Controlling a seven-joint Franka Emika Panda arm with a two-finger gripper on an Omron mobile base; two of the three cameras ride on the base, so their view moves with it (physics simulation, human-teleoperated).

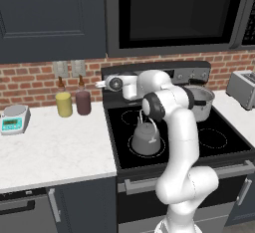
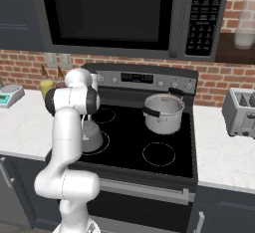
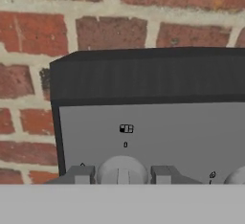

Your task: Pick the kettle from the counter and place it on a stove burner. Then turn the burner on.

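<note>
Bottom centre of hand view: gripper (image 3: 123,174) closed on knob (image 3: 123,171); kettle (image 1: 146,138) on stove burner (image 1: 133,151). Next: twist knob.

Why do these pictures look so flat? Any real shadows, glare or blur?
Left base view: even light, faint shading under the kettle. Right base view: dull sheen on the pot, no glare. Hand view: soft and pixelated, the knob blurry between the gripper fingertips.

Brightness: you get even, soft light in all three views.
Shadows: faint, just a dim patch beside the kettle (image 1: 146,138) on the black cooktop (image 1: 224,122).
Glare: mild sheen on the steel pot (image 2: 163,112).
Sharpness: slightly soft and pixelated; the hand view's brick wall (image 3: 28,98) looks blurry.
</note>
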